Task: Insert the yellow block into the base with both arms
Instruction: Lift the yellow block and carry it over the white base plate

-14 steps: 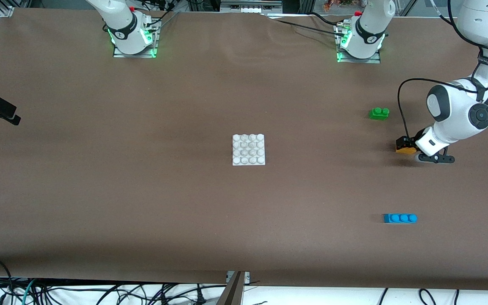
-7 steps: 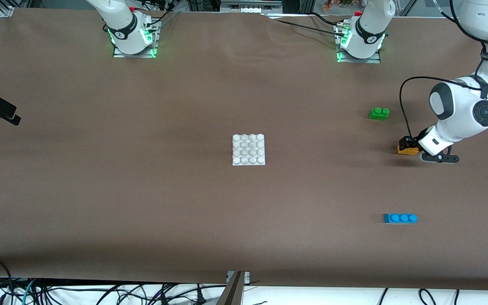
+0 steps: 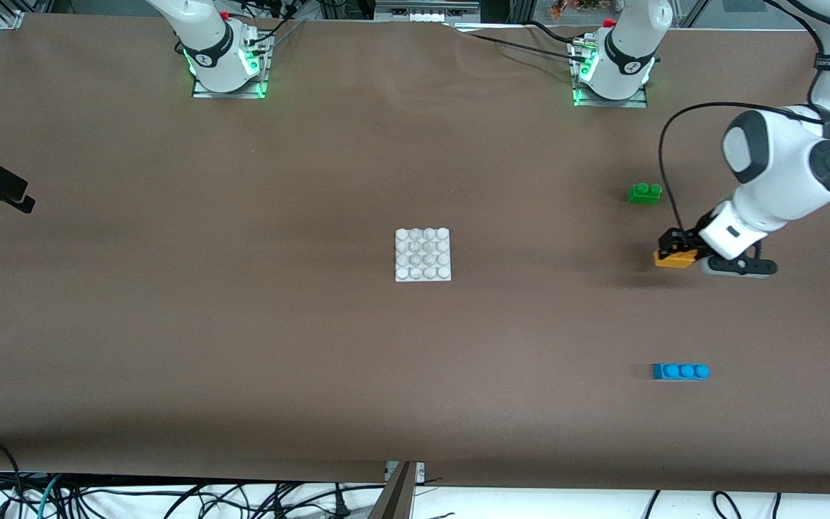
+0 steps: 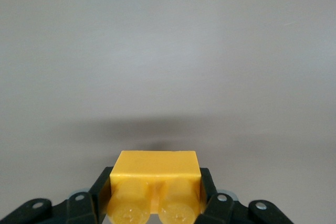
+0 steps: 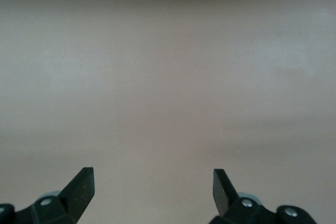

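The yellow block (image 3: 674,259) is clamped between the fingers of the left gripper (image 3: 678,252), lifted clear of the bench (image 3: 242,324) toward the left arm's end, between the green brick (image 3: 645,193) and the blue brick (image 3: 680,371). The base (image 3: 423,254) lies at mid-bench, well apart from it. The step in hand looks like the carry after pick-up. Next the block must travel over the base and come down square onto its studs. The right gripper (image 5: 152,192) waits over bare bench, fingers apart; it likely won't need to steady the base.
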Controlling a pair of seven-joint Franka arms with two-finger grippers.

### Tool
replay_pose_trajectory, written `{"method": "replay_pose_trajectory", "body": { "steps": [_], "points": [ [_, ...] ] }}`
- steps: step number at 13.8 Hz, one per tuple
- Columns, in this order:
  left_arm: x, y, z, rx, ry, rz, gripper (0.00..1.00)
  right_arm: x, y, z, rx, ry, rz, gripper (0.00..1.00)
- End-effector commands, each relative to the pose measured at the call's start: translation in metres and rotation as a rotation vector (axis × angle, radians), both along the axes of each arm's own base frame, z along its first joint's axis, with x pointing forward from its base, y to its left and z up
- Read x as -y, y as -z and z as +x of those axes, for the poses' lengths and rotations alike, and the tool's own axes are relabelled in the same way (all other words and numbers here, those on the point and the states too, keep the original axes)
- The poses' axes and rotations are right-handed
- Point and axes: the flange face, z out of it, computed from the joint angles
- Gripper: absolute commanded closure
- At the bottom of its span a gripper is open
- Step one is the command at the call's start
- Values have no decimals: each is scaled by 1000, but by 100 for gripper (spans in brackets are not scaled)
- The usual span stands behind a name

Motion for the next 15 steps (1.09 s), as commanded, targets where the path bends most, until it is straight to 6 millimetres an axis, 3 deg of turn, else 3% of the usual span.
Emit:
{"method": "replay_pose_trajectory", "body": {
  "steps": [1,6,8,11,14,15],
  "points": [
    [87,-18,2,-7,-46,-27,100,2,-1,-1,4,-7,5,0],
    [242,-9,4,-32,-75,-50,100,2,-1,-1,4,-7,5,0],
    [293,1,5,-47,-96,-55,100,2,-1,-1,4,-7,5,0],
    [369,30,-20,-90,-89,-43,100,2,0,-1,3,-7,5,0],
    [425,48,-27,-97,-149,-50,100,5,3,0,-5,-2,5,0],
    [436,55,-31,-105,-162,-47,100,5,3,0,-3,-2,5,0]
  ]
}}
